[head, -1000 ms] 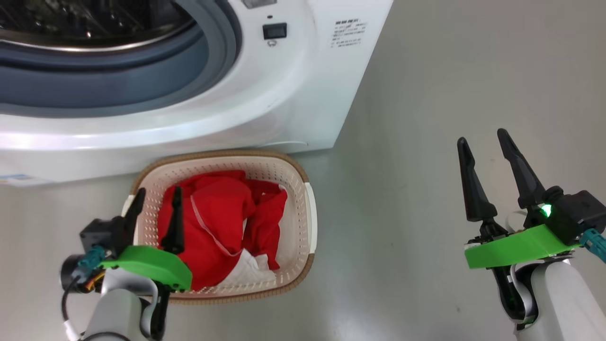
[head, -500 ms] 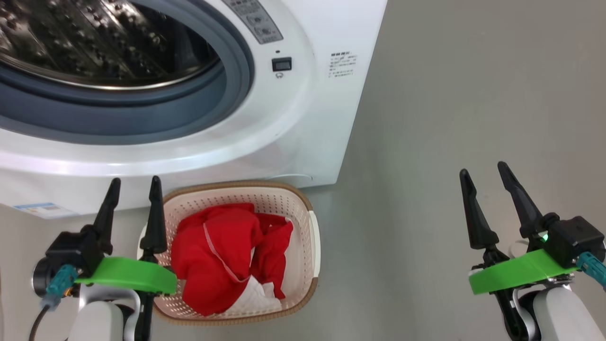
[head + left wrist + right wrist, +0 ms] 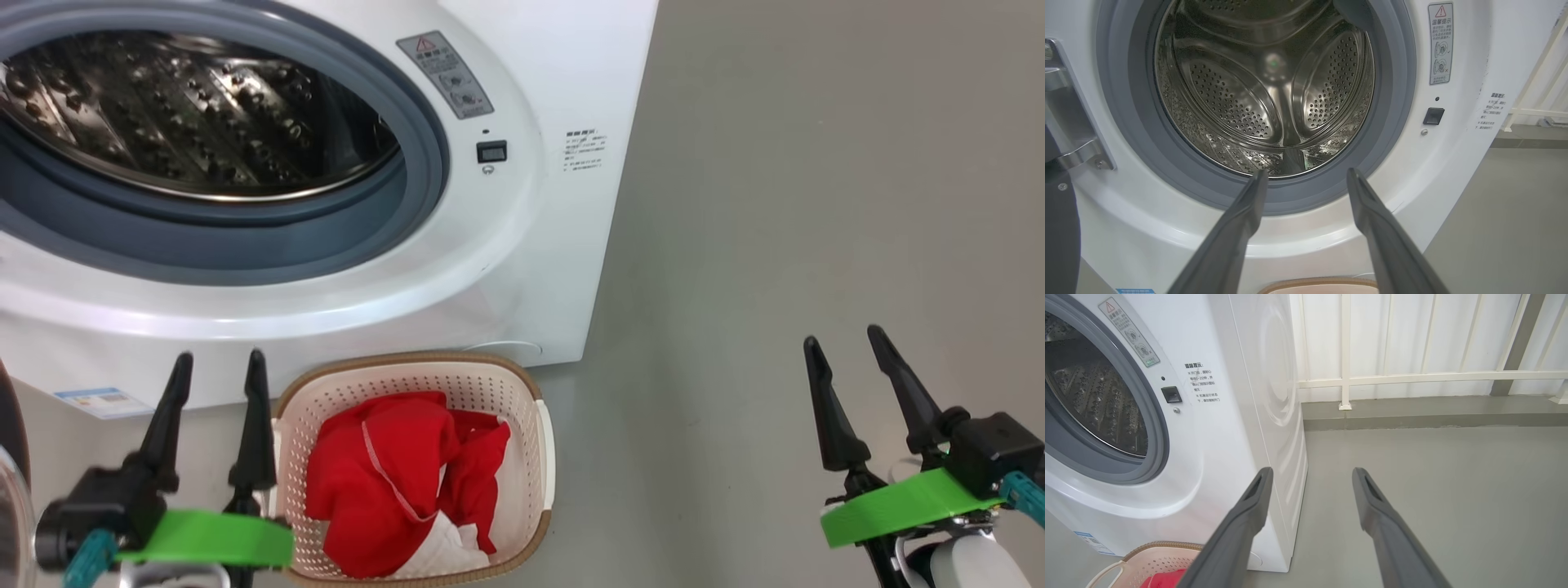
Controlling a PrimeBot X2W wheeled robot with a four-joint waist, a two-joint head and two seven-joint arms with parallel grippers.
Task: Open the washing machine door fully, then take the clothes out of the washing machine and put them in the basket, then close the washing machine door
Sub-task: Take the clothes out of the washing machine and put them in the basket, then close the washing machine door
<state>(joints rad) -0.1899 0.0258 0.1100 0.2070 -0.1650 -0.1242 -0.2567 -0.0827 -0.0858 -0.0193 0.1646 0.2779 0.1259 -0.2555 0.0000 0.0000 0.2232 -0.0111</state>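
Both of the robot's hands hang empty in front of the washing machine [image 3: 522, 269]. The left gripper [image 3: 220, 359] has its two dark fingers spread wide, holding and touching nothing, at the near left just beside the basket [image 3: 543, 441]. The right gripper [image 3: 842, 337] stands equally wide and empty, well off to the right above the grey floor [image 3: 775, 204]. The clothes [image 3: 384, 474], red with white parts, lie heaped in the basket, which sits on the floor against the machine's lower front. The steel drum [image 3: 1265, 81] stands bare inside its grey rubber ring [image 3: 424, 163]. The washing machine door [image 3: 1061, 237] is swung out to the left, where its dark rim shows below the metal hinge [image 3: 1073, 134]. Right of the opening, a warning label [image 3: 1440, 43] carries a red triangle over the heading 温馨提示 and two small diagrams. Below it sits a black square latch socket [image 3: 491, 151], and further right a printed block of Chinese text [image 3: 1202, 381], its finer lines too small to read. A small blue label [image 3: 102, 402] at the machine's lower left is illegible.
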